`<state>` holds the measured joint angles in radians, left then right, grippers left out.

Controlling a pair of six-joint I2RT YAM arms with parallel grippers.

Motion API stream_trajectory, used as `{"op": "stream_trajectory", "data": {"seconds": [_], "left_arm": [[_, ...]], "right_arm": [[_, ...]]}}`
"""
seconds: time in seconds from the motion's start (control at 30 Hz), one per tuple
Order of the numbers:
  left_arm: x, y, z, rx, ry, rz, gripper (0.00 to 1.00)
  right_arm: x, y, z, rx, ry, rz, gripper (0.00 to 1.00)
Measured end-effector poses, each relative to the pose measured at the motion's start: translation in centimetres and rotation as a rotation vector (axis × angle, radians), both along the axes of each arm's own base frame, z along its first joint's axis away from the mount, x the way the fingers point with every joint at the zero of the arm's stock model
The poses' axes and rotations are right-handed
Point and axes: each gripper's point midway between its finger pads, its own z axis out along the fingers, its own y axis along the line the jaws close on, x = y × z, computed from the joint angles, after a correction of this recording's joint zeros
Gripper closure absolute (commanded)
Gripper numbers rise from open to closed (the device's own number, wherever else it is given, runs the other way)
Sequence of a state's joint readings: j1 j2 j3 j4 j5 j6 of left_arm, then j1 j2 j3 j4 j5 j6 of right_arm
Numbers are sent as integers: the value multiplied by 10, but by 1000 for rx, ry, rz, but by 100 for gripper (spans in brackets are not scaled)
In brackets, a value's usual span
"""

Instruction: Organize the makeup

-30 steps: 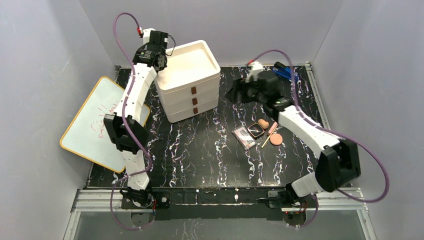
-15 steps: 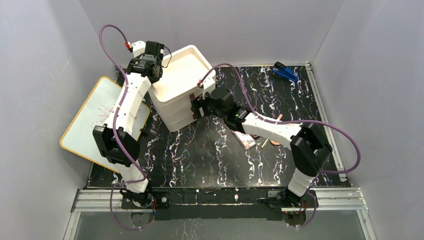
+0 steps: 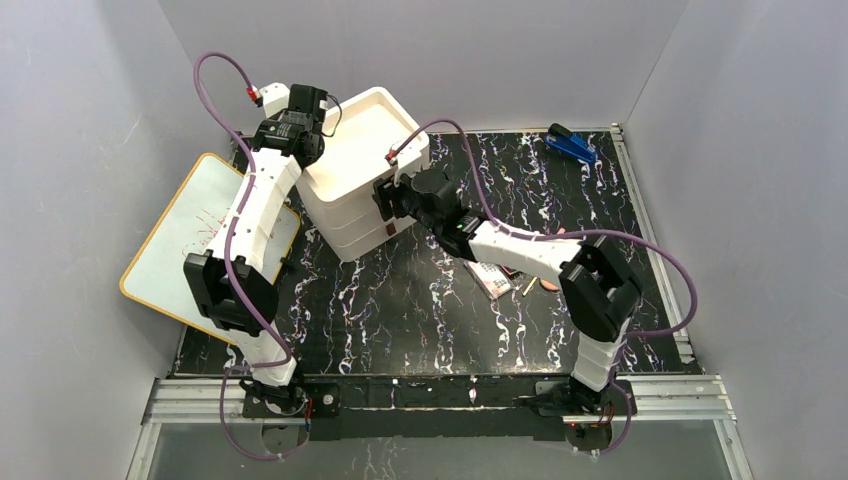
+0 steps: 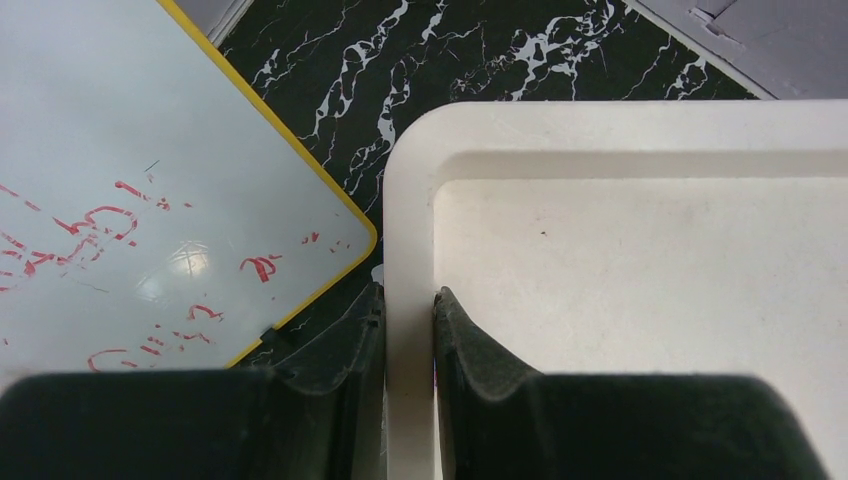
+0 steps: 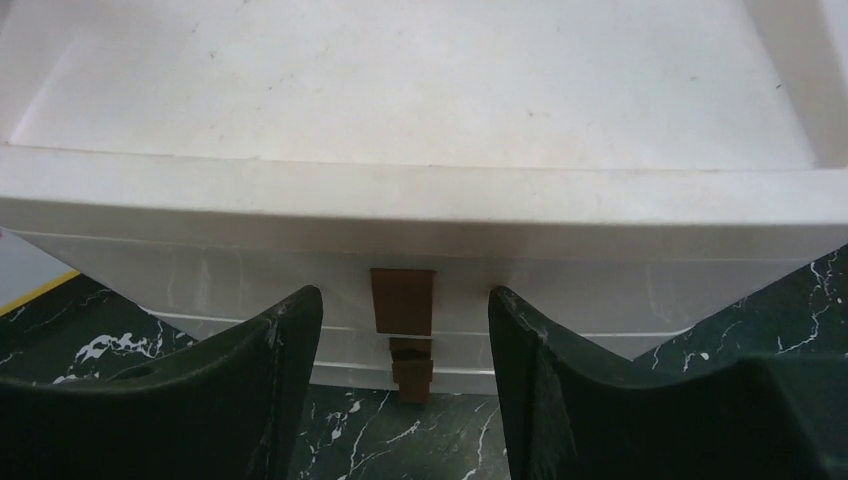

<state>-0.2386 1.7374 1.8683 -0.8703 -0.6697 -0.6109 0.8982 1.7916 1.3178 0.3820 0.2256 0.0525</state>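
**Right arm has swung across to the drawer front**
The right gripper (image 3: 386,203), jaws spread and gripping nothing, now straddles the top brown handle (image 5: 402,300) of the white drawer unit (image 3: 360,140). The left gripper (image 4: 408,305) stays clamped on the unit's rim. The makeup palette (image 3: 490,281) lies on the table (image 3: 400,300); opening a drawer likely comes first.

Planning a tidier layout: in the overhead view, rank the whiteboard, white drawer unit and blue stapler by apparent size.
Whiteboard and white drawer unit: roughly alike, and the unit stands nearer the camera, so unranked.
Blue stapler: smallest.
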Motion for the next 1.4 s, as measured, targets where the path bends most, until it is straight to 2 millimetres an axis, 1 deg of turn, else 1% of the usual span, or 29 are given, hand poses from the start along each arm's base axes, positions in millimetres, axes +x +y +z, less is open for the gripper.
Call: {"op": "stream_trajectory", "data": {"seconds": [0.03,0.1,0.17,0.2,0.23,0.3,0.57,0.6,0.63,0.67,0.7,0.73,0.83,0.93,1.0,1.1,1.23,1.3,1.4], "left_arm": [[0,0,0,-1,-4,3,100],[1,0,0,-5,-12,10,100],[2,1,0,-6,-19,18,100],[3,2,0,-6,-21,21,100],[3,2,0,-6,-23,22,100],[3,3,0,-6,-25,24,100],[4,4,0,-5,-28,27,100],[4,4,0,-5,-28,27,100],[4,4,0,-5,-28,27,100],[4,4,0,-5,-28,27,100],[4,4,0,-5,-28,27,100],[4,4,0,-5,-28,27,100],[4,4,0,-5,-29,28,100],[4,4,0,-5,-29,27,100],[4,4,0,-5,-29,27,100],[4,4,0,-5,-29,27,100],[4,4,0,-5,-29,27,100],[4,4,1,-6,-31,28,100],[5,6,1,-5,-34,35,100]], "right_arm": [[2,3,-6,-9,8,1,35],[5,7,-16,-29,26,1,47],[7,11,-27,-48,45,2,63],[8,12,-30,-51,50,1,75],[8,13,-34,-54,58,0,84],[9,13,-38,-63,63,-2,99],[10,12,-39,-66,68,-10,99],[10,12,-39,-68,66,-10,85],[10,12,-39,-69,65,-9,63],[10,11,-39,-69,64,-8,45],[10,11,-37,-66,64,-6,35],[9,10,-37,-71,61,-2,31],[2,9,-29,-69,52,23,29],[-1,7,-12,-45,35,33,34],[-3,7,-1,-25,20,37,36],[-3,8,8,-13,6,38,37],[5,15,12,-15,-6,34,38],[8,18,8,-33,1,30,39],[12,22,-3,-66,20,29,42]]}}
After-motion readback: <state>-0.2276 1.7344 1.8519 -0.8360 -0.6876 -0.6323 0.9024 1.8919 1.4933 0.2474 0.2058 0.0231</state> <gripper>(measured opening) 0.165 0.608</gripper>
